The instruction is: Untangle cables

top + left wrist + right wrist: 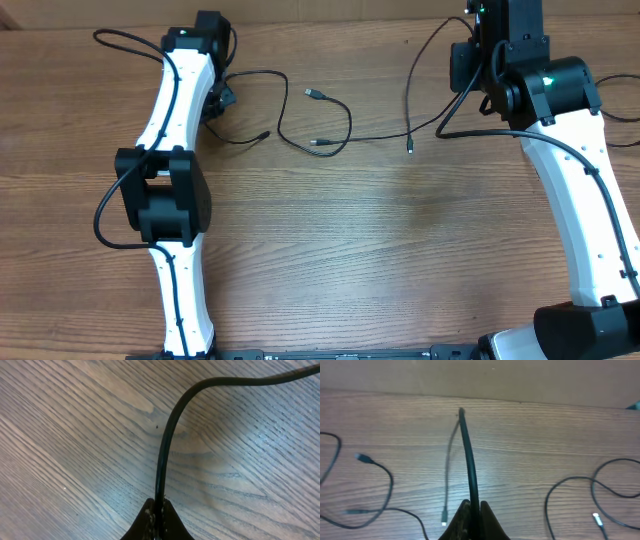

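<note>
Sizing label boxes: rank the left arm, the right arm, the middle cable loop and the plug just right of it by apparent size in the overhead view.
1. Left arm and right arm: they look alike, so no ranking.
2. Cable loop.
3. Plug, the smallest.

A wood-grain table (400,250) carries thin black cables (345,125) lying in loose loops toward its far edge, their small plug ends (313,93) resting apart on the wood.

Soft, even light on the brown wood-grain table (400,250); faint shadows, wrist views blur near the lens
</note>
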